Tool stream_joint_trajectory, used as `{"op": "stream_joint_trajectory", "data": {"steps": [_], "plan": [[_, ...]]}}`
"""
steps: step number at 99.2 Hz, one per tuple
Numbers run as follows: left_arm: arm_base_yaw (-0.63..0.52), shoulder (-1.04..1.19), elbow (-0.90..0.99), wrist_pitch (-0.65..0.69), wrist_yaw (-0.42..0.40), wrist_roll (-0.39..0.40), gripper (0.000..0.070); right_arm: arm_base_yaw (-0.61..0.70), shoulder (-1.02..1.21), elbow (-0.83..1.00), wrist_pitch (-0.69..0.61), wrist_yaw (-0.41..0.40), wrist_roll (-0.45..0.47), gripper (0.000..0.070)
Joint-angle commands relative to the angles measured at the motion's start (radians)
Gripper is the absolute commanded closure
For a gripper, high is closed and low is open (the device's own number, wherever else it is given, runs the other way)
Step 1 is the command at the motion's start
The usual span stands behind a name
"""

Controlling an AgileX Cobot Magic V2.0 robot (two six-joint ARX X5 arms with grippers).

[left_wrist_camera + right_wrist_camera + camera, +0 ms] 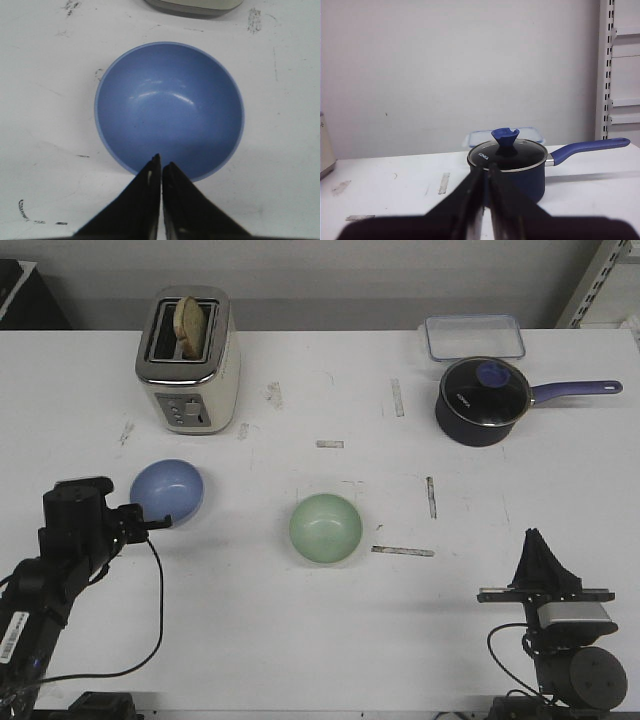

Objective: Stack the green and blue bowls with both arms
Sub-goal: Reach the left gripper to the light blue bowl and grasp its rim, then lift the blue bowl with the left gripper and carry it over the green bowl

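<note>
We note a cream toaster (188,362) holding a bread slice (190,322) at the far left of the white table (300,640). Far right: a lidded dark blue saucepan (483,400), with a clear container (474,337) just behind it.

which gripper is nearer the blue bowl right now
Left. The left gripper is shut with its tips well above the near rim of the blue bowl. The right gripper sits far across the table, beyond the green bowl.

On the white bench (300,640), the left end effector (160,523) hovers above the blue bowl (167,490); the green bowl (326,528) sits apart, mid-bench, right end effector (540,540) pointing away.
</note>
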Motion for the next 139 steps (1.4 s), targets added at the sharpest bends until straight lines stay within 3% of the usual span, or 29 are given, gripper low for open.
{"op": "stream_joint_trajectory", "data": {"steps": [1, 15, 38, 46, 54, 60, 139], "plan": [[0.004, 0.049, 0.083, -0.039, 0.024, -0.066, 0.0699, 0.001, -0.001, 0.0, 0.011, 0.0, 0.003, 0.0696], [0.033, 0.157, 0.225, -0.179, 0.056, -0.098, 0.0699, 0.001, -0.001, 0.0, 0.011, 0.0, 0.003, 0.0696], [0.116, 0.321, 0.379, -0.339, 0.193, -0.092, 0.0681, 0.001, -0.001, 0.0, 0.011, 0.0, 0.003, 0.0696], [0.15, 0.357, 0.387, -0.351, 0.227, -0.092, 0.0562, 0.001, -0.001, 0.0, 0.011, 0.0, 0.003, 0.0696], [0.182, 0.397, 0.387, -0.361, 0.238, -0.092, 0.0389, 0.001, -0.001, 0.0, 0.011, 0.0, 0.003, 0.0696], [0.2, 0.422, 0.387, -0.367, 0.238, -0.092, 0.0323, 0.001, -0.001, 0.0, 0.011, 0.0, 0.003, 0.0696], [0.222, 0.705, 0.387, -0.225, 0.233, -0.058, 0.0339, 0.001, -0.001, 0.0, 0.011, 0.0, 0.003, 0.0696]]}}
